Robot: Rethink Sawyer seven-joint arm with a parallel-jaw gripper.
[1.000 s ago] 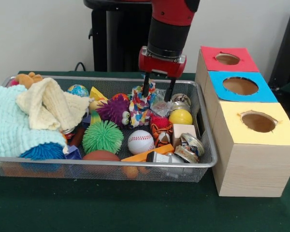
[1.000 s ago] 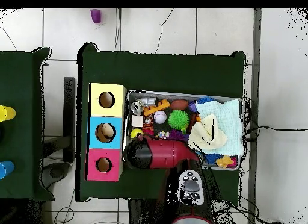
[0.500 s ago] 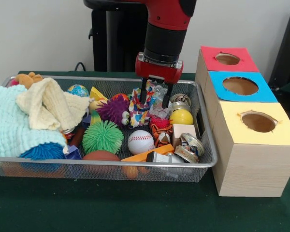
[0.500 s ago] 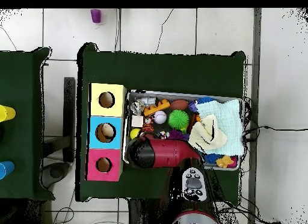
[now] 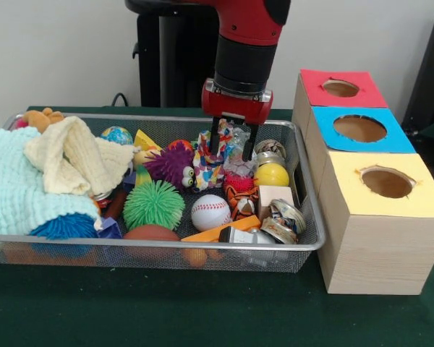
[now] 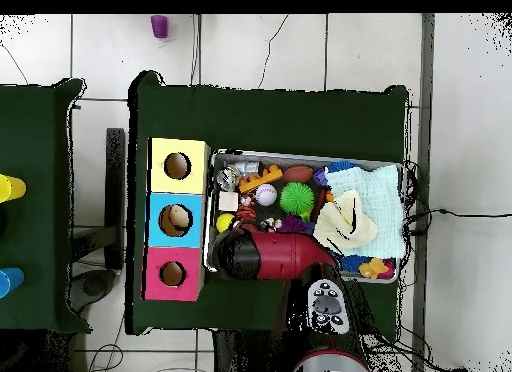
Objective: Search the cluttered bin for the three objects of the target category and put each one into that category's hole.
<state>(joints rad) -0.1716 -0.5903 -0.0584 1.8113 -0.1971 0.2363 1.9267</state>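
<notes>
The gripper (image 5: pixel 232 142), fingers apart around crinkly clear plastic wrap (image 5: pixel 239 148), is still down in the silver wire-mesh bin (image 5: pixel 202 244) — seemingly carrying nothing out yet.

The shallow silver wire-mesh bin (image 5: pixel 307 242) had a smooth, shiny metal rim. Pale, matt wood grain formed the yellow-topped box (image 5: pixel 380 246). The mint knitted cloth (image 5: pixel 14 191) looked soft and ribbed; the green spiky ball (image 5: pixel 153 204) looked rubbery; the white baseball (image 5: pixel 210 212) smooth.
</notes>
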